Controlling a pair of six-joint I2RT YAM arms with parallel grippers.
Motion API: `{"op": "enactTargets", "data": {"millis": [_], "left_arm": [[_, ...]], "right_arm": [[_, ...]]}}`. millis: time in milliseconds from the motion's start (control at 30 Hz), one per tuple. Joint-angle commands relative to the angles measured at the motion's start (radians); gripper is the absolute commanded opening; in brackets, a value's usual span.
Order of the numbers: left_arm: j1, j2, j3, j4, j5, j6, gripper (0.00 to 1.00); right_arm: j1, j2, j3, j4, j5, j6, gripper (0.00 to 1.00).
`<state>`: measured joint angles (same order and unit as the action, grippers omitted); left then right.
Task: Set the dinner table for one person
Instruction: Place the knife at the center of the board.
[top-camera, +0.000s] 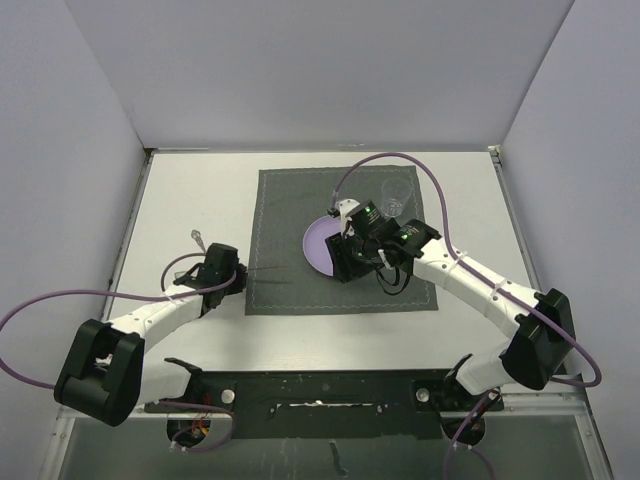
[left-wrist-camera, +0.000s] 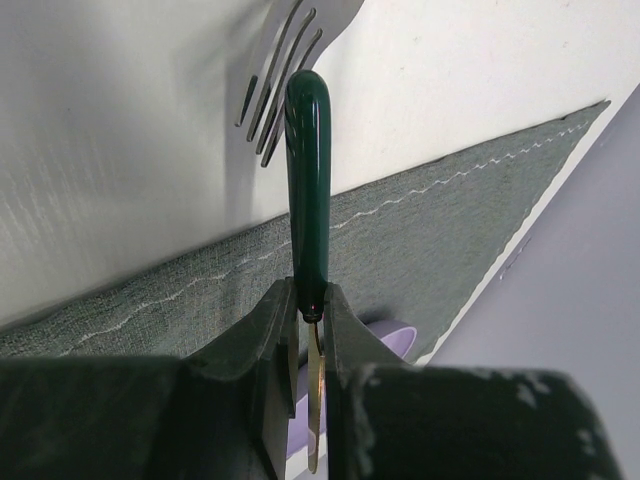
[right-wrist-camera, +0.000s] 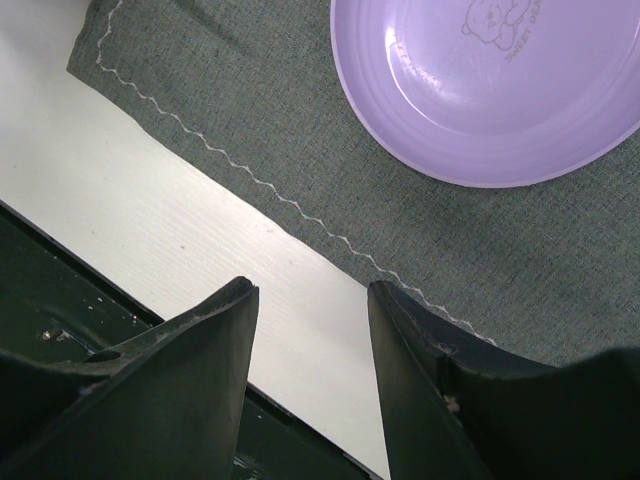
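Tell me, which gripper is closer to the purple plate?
Right. The right gripper hangs open just beside the plate, above the placemat; the left gripper, holding a knife, sits off at the placemat's left edge.

Smooth white dinner table (top-camera: 190, 200) with a faint grain, matt grey woven cloth placemat (right-wrist-camera: 300, 130) — pale zigzag stitching, glossy lilac plastic plate (right-wrist-camera: 490, 90), shiny metal fork (left-wrist-camera: 280, 70), glossy dark green plastic utensil handle (left-wrist-camera: 307, 180), matt black fingers (right-wrist-camera: 200, 370) of the right gripper (right-wrist-camera: 312, 300)
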<state>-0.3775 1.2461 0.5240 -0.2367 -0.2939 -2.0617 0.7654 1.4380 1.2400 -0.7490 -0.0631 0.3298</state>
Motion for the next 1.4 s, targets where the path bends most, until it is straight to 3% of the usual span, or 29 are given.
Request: {"op": "enactTargets", "data": {"millis": [0, 200, 333, 767, 1000, 1100, 1233, 1267, 1367], "left_arm": [[-0.004, -0.027, 0.045, -0.026, -0.068, -0.032, 0.0], [0.004, -0.017, 0.112, -0.078, -0.145, 0.016, 0.1], [0.046, 0.037, 0.164, -0.032, -0.121, 0.068, 0.18], [0.112, 0.307, 0.321, 0.143, -0.044, 0.074, 0.18], [0.158, 0.285, 0.361, 0.151, -0.039, 0.174, 0.18], [0.21, 0.231, 0.387, 0.171, -0.042, 0.36, 0.18], [0.319, 0.232, 0.536, 0.151, 0.019, 0.81, 0.2], [0.345, 0.255, 0.577, 0.159, 0.07, 0.921, 0.24], [0.432, 0.367, 0.727, 0.154, 0.311, 1.233, 0.56]], "right_arm": [[0.009, -0.052, 0.018, 0.028, 0.017, 0.011, 0.49], [0.009, -0.063, 0.016, 0.019, 0.026, 0.007, 0.49], [0.009, -0.07, 0.022, 0.001, 0.039, 0.002, 0.49], [0.011, -0.121, 0.01, -0.061, 0.074, 0.006, 0.48], [0.01, -0.13, -0.004, -0.045, 0.072, 0.022, 0.49], [0.012, -0.091, 0.002, -0.016, 0.034, 0.022, 0.49], [0.03, -0.038, 0.043, -0.004, 0.02, 0.017, 0.49], [0.039, -0.032, 0.052, -0.004, 0.021, 0.016, 0.48], [0.054, -0.027, 0.065, -0.002, 0.027, 0.015, 0.48]]}}
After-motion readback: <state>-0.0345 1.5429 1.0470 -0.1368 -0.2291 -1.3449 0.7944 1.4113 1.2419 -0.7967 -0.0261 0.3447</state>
